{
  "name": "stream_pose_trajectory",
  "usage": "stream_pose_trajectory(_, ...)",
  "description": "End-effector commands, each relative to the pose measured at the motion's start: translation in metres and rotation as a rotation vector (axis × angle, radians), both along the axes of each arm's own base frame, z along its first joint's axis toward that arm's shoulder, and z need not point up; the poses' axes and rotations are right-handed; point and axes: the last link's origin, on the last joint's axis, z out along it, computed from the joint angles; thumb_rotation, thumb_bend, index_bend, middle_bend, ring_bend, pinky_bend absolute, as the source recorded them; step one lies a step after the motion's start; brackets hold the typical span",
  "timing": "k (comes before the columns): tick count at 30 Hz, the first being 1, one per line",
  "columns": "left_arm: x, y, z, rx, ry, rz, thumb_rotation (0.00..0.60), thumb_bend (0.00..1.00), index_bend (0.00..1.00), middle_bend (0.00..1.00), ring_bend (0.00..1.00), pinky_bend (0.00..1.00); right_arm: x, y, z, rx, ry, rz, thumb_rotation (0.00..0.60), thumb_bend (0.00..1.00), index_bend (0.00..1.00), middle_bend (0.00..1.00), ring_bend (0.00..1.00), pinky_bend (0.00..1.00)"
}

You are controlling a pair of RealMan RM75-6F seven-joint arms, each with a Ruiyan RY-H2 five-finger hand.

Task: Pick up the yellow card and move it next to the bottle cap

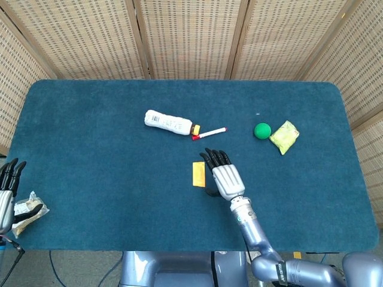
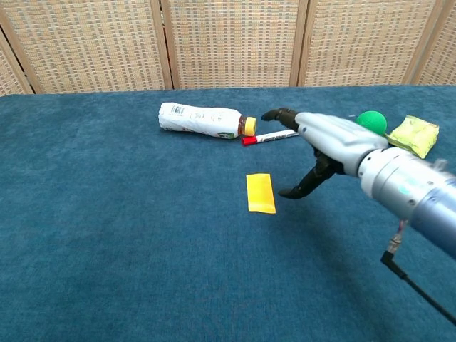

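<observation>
The yellow card [image 1: 198, 174] [image 2: 260, 192] lies flat on the blue table near its middle. A white bottle [image 1: 169, 122] [image 2: 199, 119] lies on its side behind it, its yellow cap [image 1: 195, 129] [image 2: 249, 126] pointing right. My right hand [image 1: 222, 173] [image 2: 324, 146] hovers open just right of the card, fingers stretched forward and thumb hanging down toward the card's right edge, not touching it. My left hand [image 1: 7, 190] sits at the table's near left edge, fingers spread, holding nothing; the chest view does not show it.
A red-capped white marker [image 1: 209, 133] [image 2: 273, 136] lies just right of the bottle cap. A green ball [image 1: 262, 130] [image 2: 371, 121] and a yellow-green packet [image 1: 284, 136] [image 2: 413, 135] sit at the right. A crumpled wrapper [image 1: 28, 209] lies by my left hand.
</observation>
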Motion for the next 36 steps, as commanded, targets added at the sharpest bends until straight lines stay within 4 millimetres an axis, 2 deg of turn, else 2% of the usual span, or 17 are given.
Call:
stream_pose_trajectory(1,-0.001,0.001,0.001,0.003,-0.002,0.002,0.600,0.04,0.00,0.00,0.00,0.07,0.003,-0.002,-0.017,0.001,0.043,-0.003,0.600,0.34,0.03,0.00,0.00,0.00)
stream_pose_trajectory(13,-0.004,0.003,0.000,-0.004,-0.005,0.016,0.600,0.04,0.00,0.00,0.00,0.07,0.004,-0.011,-0.046,0.001,0.092,-0.031,0.600,0.34,0.02,0.00,0.00,0.00)
stream_pose_trajectory(33,-0.006,0.005,-0.004,-0.016,0.007,0.025,0.600,0.04,0.00,0.00,0.00,0.07,-0.001,-0.019,-0.063,0.028,0.116,-0.054,0.600,0.34,0.01,0.00,0.00,0.00)
stream_pose_trajectory(36,-0.006,0.005,-0.004,-0.014,0.006,0.026,0.600,0.04,0.00,0.00,0.00,0.07,0.000,-0.020,-0.065,0.020,0.126,-0.048,0.600,0.37,0.01,0.00,0.00,0.00)
